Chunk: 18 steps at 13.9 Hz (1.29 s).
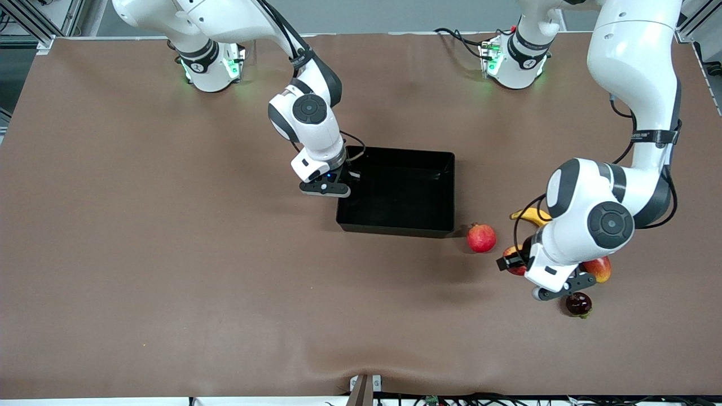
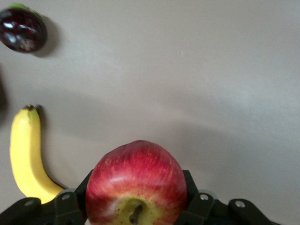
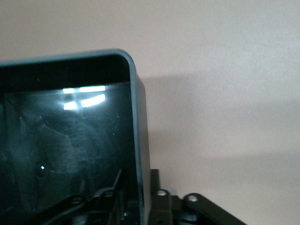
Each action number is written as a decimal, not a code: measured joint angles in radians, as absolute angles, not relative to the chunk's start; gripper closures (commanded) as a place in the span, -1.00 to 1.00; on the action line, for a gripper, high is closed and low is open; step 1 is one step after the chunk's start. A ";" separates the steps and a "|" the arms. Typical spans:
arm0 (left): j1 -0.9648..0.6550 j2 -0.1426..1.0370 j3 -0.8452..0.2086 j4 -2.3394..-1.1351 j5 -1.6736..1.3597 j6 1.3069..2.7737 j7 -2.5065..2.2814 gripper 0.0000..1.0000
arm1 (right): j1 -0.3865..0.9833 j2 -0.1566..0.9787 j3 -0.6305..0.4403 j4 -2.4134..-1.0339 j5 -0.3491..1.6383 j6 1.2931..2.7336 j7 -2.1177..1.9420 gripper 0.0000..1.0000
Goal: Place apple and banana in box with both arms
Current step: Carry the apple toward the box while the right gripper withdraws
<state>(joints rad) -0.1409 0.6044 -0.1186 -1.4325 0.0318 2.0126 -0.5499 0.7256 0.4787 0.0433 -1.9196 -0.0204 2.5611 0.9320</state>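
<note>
My left gripper [image 2: 137,193] is shut on the red and yellow apple [image 2: 136,185], its stem pit facing the camera. In the front view the apple [image 1: 512,255] peeks out from under the left wrist, toward the right arm's end of the table. The yellow banana [image 1: 529,215] [image 2: 26,159] lies on the table beside it, a little farther from the front camera. The black box [image 1: 401,194] is empty. My right gripper [image 1: 337,190] [image 3: 138,182] straddles the box wall [image 3: 137,117] at the right arm's end; it is open, with a gap at the inner finger.
An evenly red round fruit [image 1: 481,237] sits just off the box's near corner. A red-yellow mango [image 1: 600,268] and a dark purple fruit [image 1: 579,304] [image 2: 22,29] lie under and beside the left wrist. Brown table cloth [image 1: 169,270] stretches toward the right arm's end.
</note>
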 measured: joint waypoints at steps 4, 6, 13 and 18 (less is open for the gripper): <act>-0.162 0.604 -0.155 -1.438 0.032 2.006 -0.639 1.00 | 0.726 0.479 0.041 -1.896 -0.020 2.558 0.935 -1.00; -0.196 0.604 -0.157 -1.444 0.032 2.005 -0.688 1.00 | 0.725 0.479 0.038 -1.894 -0.020 2.557 0.935 -1.00; -0.289 0.514 -0.159 -1.592 0.032 2.026 -0.790 1.00 | 0.621 0.411 0.022 -1.780 -0.027 2.251 0.780 -1.00; -0.342 0.397 -0.162 -1.823 0.032 2.172 -0.838 1.00 | 0.432 0.316 0.019 -1.772 -0.026 2.101 0.551 -1.00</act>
